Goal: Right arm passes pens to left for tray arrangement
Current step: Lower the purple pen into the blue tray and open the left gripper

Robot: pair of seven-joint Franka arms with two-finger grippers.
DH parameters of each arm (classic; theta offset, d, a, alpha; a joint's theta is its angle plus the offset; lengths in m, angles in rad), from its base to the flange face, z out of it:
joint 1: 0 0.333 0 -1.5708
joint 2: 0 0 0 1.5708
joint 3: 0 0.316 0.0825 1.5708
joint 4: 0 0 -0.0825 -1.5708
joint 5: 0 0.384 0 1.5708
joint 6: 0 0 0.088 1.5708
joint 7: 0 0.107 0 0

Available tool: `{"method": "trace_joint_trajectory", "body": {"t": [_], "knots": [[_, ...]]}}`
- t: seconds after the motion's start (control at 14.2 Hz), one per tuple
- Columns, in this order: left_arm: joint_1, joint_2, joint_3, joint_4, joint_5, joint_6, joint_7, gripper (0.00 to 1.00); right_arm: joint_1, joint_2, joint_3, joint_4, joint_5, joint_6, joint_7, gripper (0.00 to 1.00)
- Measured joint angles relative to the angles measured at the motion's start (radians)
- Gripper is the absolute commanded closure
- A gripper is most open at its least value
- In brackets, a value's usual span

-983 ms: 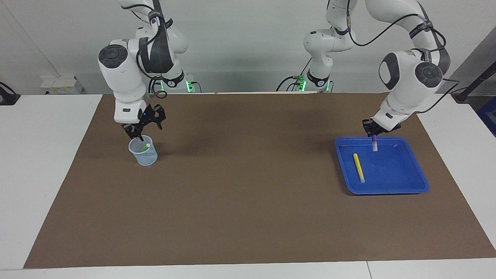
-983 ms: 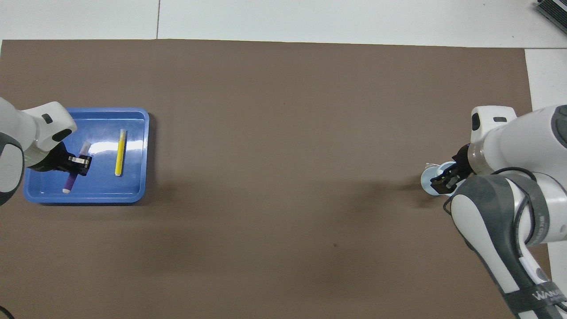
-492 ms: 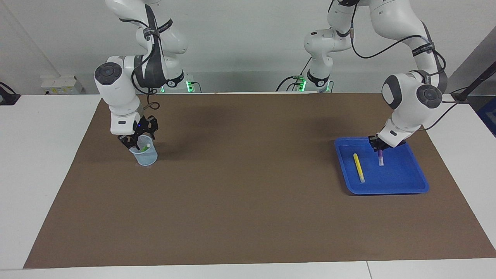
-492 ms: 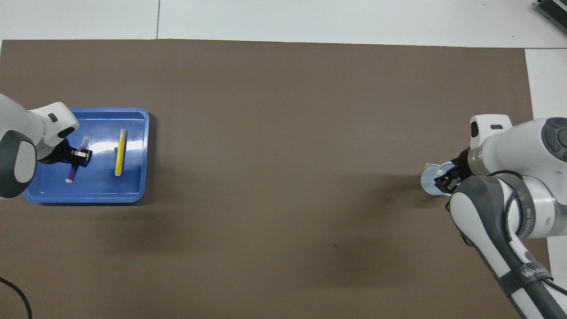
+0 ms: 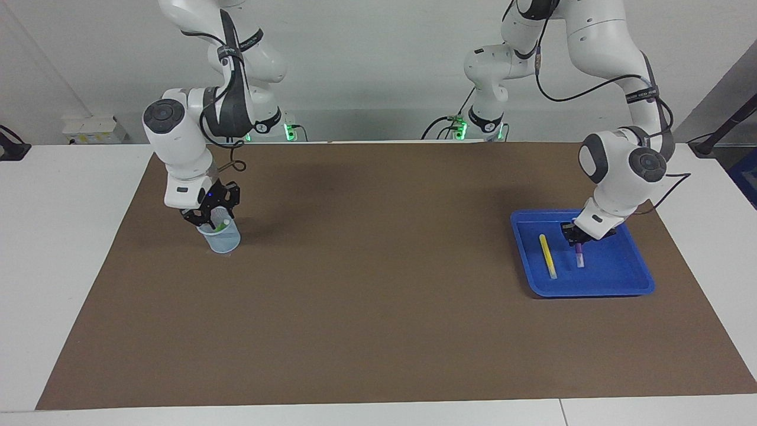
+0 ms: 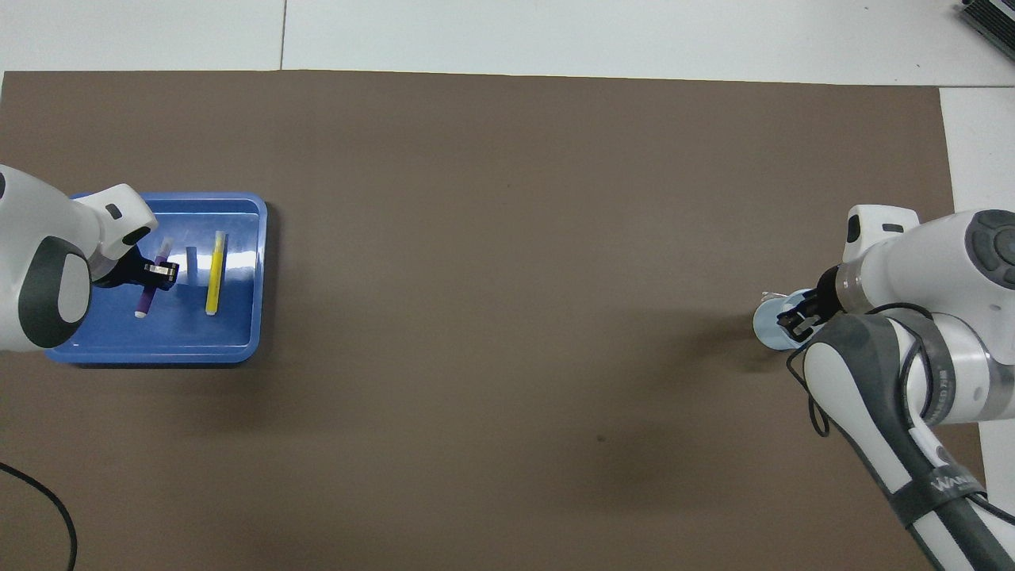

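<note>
My facing camera sits high across the table, looking at both arm bases. My overhead camera looks steeply down from the robots' end. Both look at the brown mat, half a turn apart.

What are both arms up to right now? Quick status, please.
Left gripper shut on purple pen, low over blue tray; yellow pen lies inside. Right gripper down in cup at green pen. Nothing in the way.
</note>
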State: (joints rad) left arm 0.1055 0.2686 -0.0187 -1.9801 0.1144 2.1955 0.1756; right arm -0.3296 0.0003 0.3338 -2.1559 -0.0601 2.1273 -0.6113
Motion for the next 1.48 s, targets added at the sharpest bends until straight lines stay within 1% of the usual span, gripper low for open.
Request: {"method": "trace_joint_trajectory", "body": {"t": [0.35,0.49,0.56,0.63,0.7,0.77,0.84,0.98,1.05,1.12,1.19,1.26,1.4,1.48], "knots": [[0.008,0.024,-0.001,-0.050,0.000,0.123,0.000,1.00,0.000,0.001,0.001,-0.010,0.000,-0.001,0.028,0.56],[0.008,0.025,-0.001,-0.057,0.001,0.146,0.002,1.00,0.000,0.001,0.001,-0.015,0.000,0.000,0.044,0.56],[0.008,0.024,-0.001,-0.060,0.001,0.152,0.004,0.78,0.000,0.001,0.001,-0.016,0.000,0.000,0.057,0.57],[0.008,0.023,-0.001,-0.063,0.002,0.156,0.006,0.73,0.000,0.003,0.001,-0.017,0.000,0.000,0.069,0.57],[0.008,0.023,-0.001,-0.065,0.003,0.161,0.007,0.65,0.000,0.005,0.002,-0.017,0.000,0.001,0.075,0.57],[0.008,0.023,-0.003,-0.066,0.003,0.162,0.007,0.59,0.000,0.008,0.002,-0.017,0.000,0.002,0.077,0.60],[0.008,0.024,-0.005,-0.069,0.003,0.165,0.008,0.50,0.000,0.010,0.002,-0.017,0.000,0.002,0.078,0.63],[0.007,0.028,-0.009,-0.069,0.003,0.168,0.008,0.42,0.000,0.011,0.002,-0.017,0.000,0.002,0.078,0.75],[0.007,0.028,-0.009,-0.069,0.003,0.169,0.008,0.29,0.001,0.011,0.002,-0.016,0.001,0.002,0.078,0.81],[0.007,0.029,-0.010,-0.069,0.003,0.169,0.008,0.20,0.001,0.011,0.003,-0.016,0.001,0.002,0.078,0.90],[0.007,0.029,-0.010,-0.067,-0.007,0.168,0.007,0.06,0.001,0.011,0.003,-0.016,0.001,0.002,0.078,0.99],[0.007,0.030,-0.011,-0.062,-0.043,0.162,0.004,0.00,0.001,0.010,0.004,-0.011,0.001,0.008,0.078,1.00],[0.007,0.034,-0.011,-0.021,-0.140,0.106,0.005,0.00,0.000,0.010,0.004,-0.008,0.001,0.009,0.078,1.00],[0.007,0.038,-0.012,0.011,-0.162,0.066,0.005,0.00,0.000,0.010,0.004,-0.007,0.001,0.008,0.078,1.00]]}}
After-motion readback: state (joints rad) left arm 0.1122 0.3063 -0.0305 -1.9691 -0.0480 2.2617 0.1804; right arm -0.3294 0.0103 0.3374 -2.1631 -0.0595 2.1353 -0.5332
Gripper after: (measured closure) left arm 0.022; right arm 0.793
